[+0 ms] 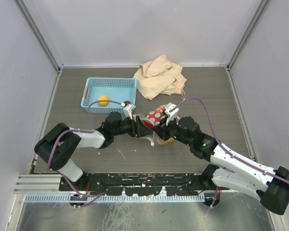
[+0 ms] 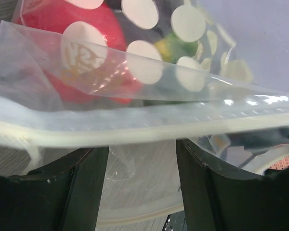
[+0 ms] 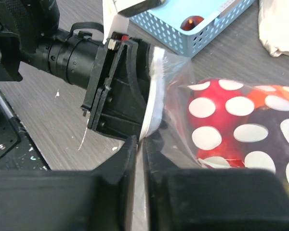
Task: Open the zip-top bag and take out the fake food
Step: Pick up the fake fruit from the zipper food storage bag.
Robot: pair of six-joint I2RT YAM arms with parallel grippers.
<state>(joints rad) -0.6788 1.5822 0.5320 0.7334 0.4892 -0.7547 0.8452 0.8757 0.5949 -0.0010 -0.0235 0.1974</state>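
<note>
So, left of centre in the top view, the left gripper [image 1: 144,127] has its jaws spread around the zip strip, not pinching. Mid-frame sits the zip-top bag [image 1: 154,116], fake food [image 3: 216,120] inside. The right gripper [image 1: 161,131] is clamped on the bag's edge, probably anchoring it so the mouth can be pulled open

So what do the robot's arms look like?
The left arm and right arm are white shells with chunky black joints. A thin purple cable loops along each. Their flat fingers are black.
</note>
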